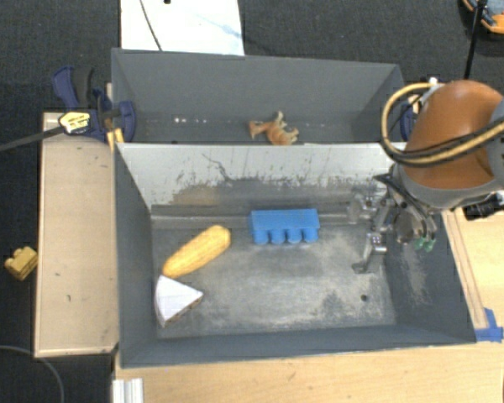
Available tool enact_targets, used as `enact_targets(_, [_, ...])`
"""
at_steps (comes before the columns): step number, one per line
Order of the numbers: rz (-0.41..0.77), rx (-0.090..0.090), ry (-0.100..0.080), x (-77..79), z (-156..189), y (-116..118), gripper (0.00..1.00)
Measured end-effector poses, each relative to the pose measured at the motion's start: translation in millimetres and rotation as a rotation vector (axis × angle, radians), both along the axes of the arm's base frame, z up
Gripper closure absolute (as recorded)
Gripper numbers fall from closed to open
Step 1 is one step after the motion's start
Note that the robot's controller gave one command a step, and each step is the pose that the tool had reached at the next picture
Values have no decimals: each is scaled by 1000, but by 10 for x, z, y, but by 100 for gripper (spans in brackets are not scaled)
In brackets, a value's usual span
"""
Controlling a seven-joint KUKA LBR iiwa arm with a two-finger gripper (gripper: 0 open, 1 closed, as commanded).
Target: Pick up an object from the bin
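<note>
My gripper point(368, 243) hangs low over the right side of the bin floor, open, with nothing between its fingers. Closest to it is a blue block with rounded lobes along its front edge point(285, 226), lying to the gripper's left by the back wall, a short gap away. Further left lies a yellow corn cob point(196, 251), set at a slant. A white wedge-shaped piece point(175, 298) sits in the bin's front left corner.
A small tan toy animal point(274, 130) rests in the rear compartment, behind the sloped back wall. Bare scuffed floor stretches from the blue block to the front wall. The arm's orange cover and cables overhang the bin's right wall.
</note>
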State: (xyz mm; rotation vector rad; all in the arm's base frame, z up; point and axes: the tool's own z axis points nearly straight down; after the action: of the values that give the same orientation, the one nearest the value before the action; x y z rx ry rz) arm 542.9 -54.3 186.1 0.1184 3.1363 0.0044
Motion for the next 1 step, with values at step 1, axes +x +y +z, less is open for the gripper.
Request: enact_targets(1, [48,-4,-2,98,-329,400,0])
